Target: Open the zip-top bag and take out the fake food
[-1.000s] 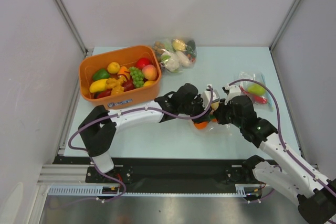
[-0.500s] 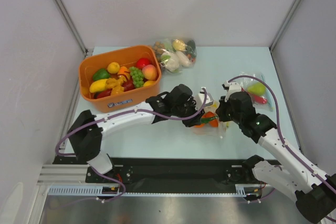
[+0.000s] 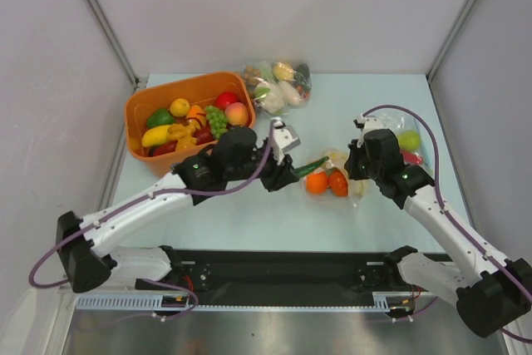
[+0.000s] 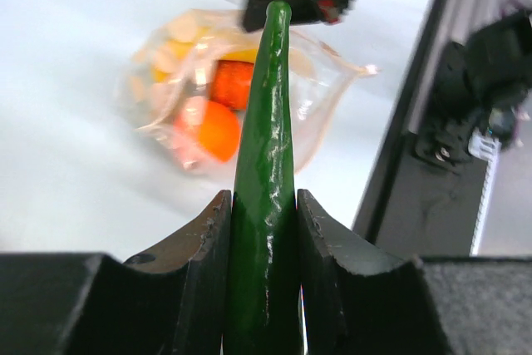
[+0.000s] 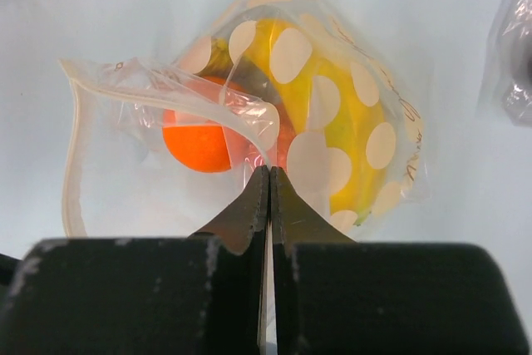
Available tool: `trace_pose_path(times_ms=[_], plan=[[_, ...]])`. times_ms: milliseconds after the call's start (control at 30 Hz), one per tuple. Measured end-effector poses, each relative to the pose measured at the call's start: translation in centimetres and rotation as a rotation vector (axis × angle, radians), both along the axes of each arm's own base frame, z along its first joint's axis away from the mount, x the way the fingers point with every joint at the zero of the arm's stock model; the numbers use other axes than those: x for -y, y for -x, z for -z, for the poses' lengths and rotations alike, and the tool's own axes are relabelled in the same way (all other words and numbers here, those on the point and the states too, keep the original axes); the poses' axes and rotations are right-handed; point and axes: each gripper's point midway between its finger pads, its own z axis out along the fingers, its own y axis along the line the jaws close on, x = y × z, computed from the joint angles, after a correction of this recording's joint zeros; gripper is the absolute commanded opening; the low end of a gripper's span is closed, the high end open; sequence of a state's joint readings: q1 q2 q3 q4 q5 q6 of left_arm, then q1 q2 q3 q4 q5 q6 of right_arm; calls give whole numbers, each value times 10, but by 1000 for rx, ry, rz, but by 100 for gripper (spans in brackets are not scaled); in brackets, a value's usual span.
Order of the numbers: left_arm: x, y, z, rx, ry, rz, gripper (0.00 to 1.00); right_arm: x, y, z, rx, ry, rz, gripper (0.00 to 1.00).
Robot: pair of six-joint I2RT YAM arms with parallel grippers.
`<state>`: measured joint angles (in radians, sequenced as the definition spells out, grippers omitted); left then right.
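table (image 3: 366,97) pale blue between white walls (image 3: 274,6), zip-top bag (image 3: 334,179) lying on it.

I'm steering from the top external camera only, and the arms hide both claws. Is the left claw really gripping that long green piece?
Observer: Yes. The left wrist view shows the left claw shut on the green piece, clamping it from both sides, tip pointing at the bag.
Operator: And the right claw?
Observer: In the right wrist view the right claw is shut flat on a fold of the zip-top bag at its open mouth.
Operator: What's inside?
Observer: An orange near the mouth, and a yellow banana with the bag's pale printed dots over it.
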<state>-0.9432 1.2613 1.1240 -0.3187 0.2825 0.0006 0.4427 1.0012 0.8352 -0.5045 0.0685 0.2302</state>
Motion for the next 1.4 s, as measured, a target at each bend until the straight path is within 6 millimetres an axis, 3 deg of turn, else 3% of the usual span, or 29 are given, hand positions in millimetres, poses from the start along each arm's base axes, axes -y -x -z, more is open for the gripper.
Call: trace_pose_path(times_ms=[133,300,567,667,867,1267,1333,1400], plan=[[-36,-28,-23,29,58,-149,6,4,-7,-4,0,-2,13,0],[-98,-80,-38,61,82,-408,7,6,-10,-4,-10,-1,13,0],[-199,-158,-29,35,21,-814,7,5,-11,-3,-18,-10,5,0],[-238,-176,-23,16,8,-950,7,5,-11,-3,-19,-9,2,0],[-313,-192,-17,-5,2,-1196,9,5,-11,-3,-21,-14,1,0],[-395,-198,29,-86,-75,-1444,9,1,-9,-3,-28,-32,-22,0],[-402,-202,39,-105,-90,-1460,18,0,-9,-3,-29,-34,-23,0],[-406,-204,48,-125,-104,-1469,40,0,-9,-3,-29,-35,-24,0]])
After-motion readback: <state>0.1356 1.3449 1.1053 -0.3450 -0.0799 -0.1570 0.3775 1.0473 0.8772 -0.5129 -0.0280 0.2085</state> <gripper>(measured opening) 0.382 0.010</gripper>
